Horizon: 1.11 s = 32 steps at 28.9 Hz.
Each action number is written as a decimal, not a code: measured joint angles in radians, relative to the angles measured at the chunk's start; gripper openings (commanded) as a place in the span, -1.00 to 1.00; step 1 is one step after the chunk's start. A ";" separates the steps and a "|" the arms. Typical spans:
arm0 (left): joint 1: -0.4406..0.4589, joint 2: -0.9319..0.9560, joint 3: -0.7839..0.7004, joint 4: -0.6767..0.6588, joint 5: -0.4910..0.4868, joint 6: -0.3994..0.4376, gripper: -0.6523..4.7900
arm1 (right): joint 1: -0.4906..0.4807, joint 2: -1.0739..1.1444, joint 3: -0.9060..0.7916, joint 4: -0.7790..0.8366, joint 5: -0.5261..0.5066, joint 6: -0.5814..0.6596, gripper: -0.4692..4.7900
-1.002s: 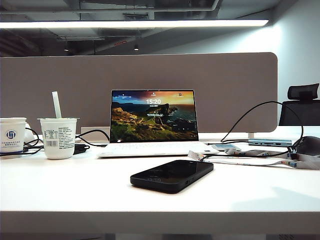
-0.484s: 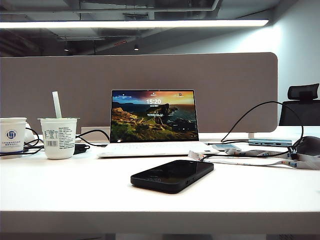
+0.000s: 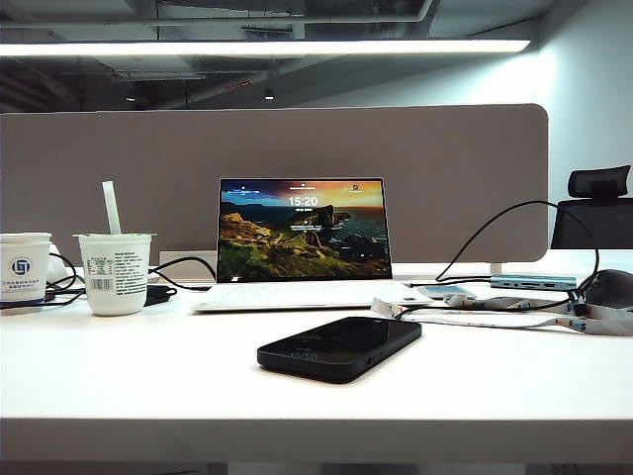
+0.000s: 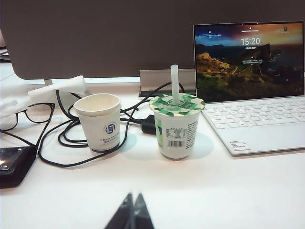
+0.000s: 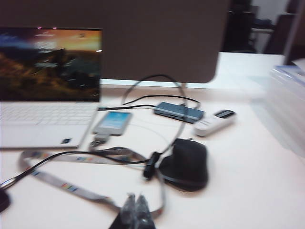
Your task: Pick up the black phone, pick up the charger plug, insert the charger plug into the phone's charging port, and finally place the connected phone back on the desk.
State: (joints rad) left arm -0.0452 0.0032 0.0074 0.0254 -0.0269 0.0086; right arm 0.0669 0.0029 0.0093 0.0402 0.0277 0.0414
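Left tool (image 4: 133,212): black tapered fingertips. Right tool (image 5: 136,210): apparently same, blurred.

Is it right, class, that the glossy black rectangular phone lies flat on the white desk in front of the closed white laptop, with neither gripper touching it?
Not quite: the white laptop is open, its screen lit, as the exterior view shows. The rest holds: the glossy black rectangular phone lies flat on the white desk in front of it, and the left gripper and right gripper, both shut, touch nothing.

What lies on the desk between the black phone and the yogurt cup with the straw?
Nothing: in the exterior view the white desk is bare between the black phone and the yogurt cup.
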 measured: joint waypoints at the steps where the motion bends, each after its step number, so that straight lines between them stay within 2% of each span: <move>1: 0.000 0.000 0.000 0.000 0.000 0.000 -0.76 | -0.010 0.000 0.000 0.000 0.014 0.018 -0.82; 8: 0.000 0.000 0.000 0.000 0.000 0.000 -0.76 | -0.019 0.000 0.000 -0.002 0.099 0.056 -0.82; 20: 0.000 0.000 0.000 0.000 0.000 0.000 -0.76 | -0.019 0.000 0.000 -0.004 0.075 0.003 -0.82; 32: 0.000 0.000 0.000 0.000 0.000 0.000 -0.76 | -0.021 0.000 0.000 -0.002 0.075 0.002 -0.82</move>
State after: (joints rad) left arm -0.0452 0.0032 0.0074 0.0257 -0.0269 0.0086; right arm 0.0463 0.0029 0.0093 0.0383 0.1024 0.0433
